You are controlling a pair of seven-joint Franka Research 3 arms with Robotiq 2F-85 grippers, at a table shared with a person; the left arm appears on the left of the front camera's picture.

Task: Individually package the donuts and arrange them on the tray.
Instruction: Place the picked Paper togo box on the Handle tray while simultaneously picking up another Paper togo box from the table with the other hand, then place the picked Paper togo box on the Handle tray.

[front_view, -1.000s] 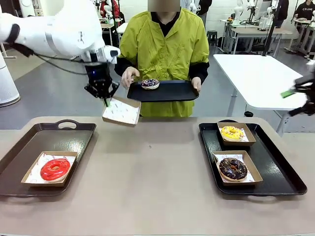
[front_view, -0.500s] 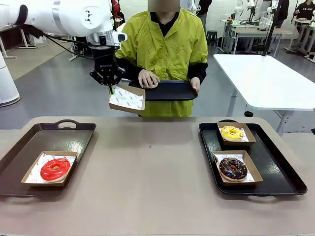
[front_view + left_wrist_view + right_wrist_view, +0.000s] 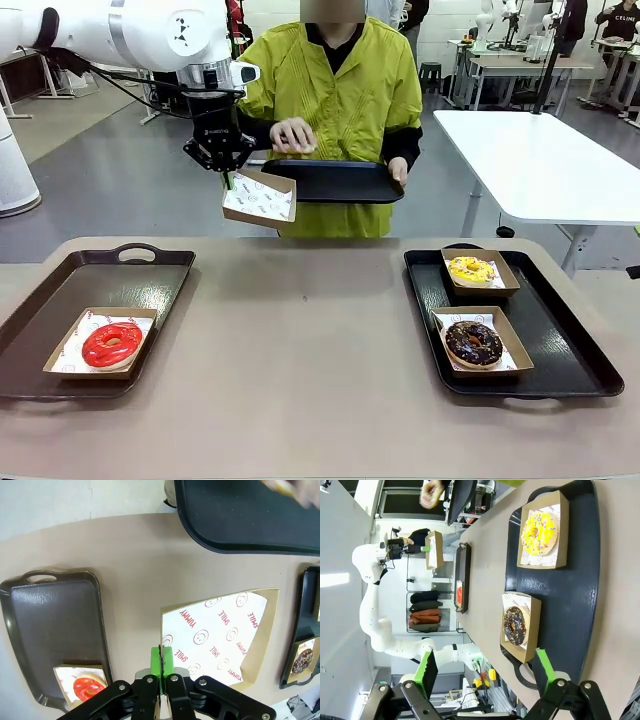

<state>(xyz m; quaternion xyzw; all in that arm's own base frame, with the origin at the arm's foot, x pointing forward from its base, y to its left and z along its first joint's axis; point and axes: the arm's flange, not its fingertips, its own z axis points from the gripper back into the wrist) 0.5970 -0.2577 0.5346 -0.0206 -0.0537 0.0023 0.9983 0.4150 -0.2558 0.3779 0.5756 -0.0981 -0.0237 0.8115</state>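
My left gripper is shut on the edge of an empty brown box with a printed liner, held up in the air beside the person's black tray. Above that tray the person's hand lifts the purple donut, mostly hidden by the fingers. In the left wrist view the green pads pinch the box rim. The red donut lies boxed on the left tray. The yellow donut and chocolate donut lie boxed on the right tray. My right gripper is open off to the right of that tray.
The person stands at the far side, holding the black tray with one hand. Bare tabletop lies between the two trays. A white table stands behind at the right.
The person's hand has picked the purple donut up off the held tray. My left gripper with the box rose toward that tray, then held still. The right gripper left the front view.
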